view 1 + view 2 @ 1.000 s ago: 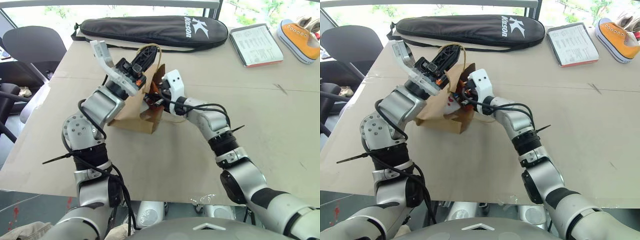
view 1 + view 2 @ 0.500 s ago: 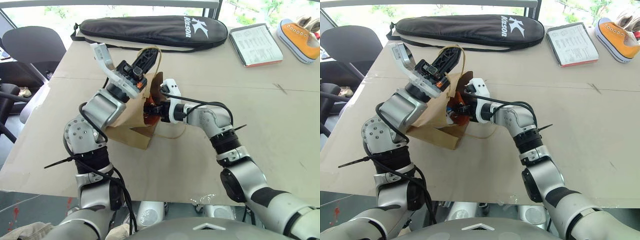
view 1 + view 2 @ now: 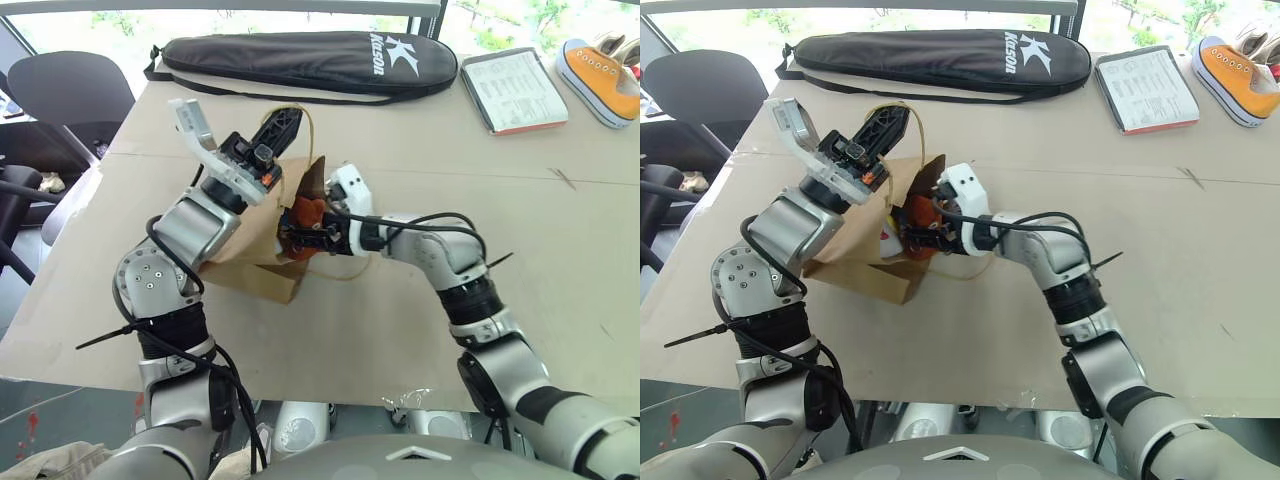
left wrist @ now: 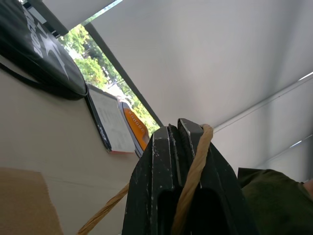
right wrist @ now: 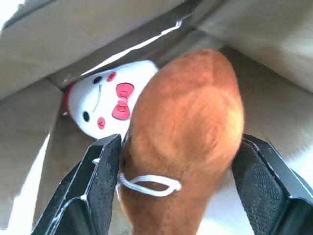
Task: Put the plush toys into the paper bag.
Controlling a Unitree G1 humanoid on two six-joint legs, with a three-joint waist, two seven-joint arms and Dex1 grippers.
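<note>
The right gripper (image 5: 176, 196) sits at the mouth of the bag (image 3: 855, 262), its 2 fingers (image 5: 93, 191) spread wide on either side of the brown toy (image 5: 186, 147). The pads look just clear of the plush, or barely brushing it, so this reads as a release: the toy is at the opening, not yet deep inside. Just past it, further into the bag, the white toy (image 5: 110, 100) lies with its face and red bow toward the opening, so 1 of the 2 toys is already in.

The left gripper (image 3: 278, 128) is clamped tight on 1 twine handle (image 4: 193, 171), holding that side of the bag up and the mouth open toward the right arm.

To finish the step well, I judge the right fingers should stay wide until the brown toy has dropped clear, then back straight out along the opening so nothing catches its white loop (image 5: 149, 182) or the paper edge. The left hold should not slacken meanwhile, or the mouth may fold shut.

Beyond, on the table (image 3: 560, 250), lie a black case (image 3: 310, 60), a booklet (image 3: 515, 90) and a sneaker (image 3: 600, 75).
</note>
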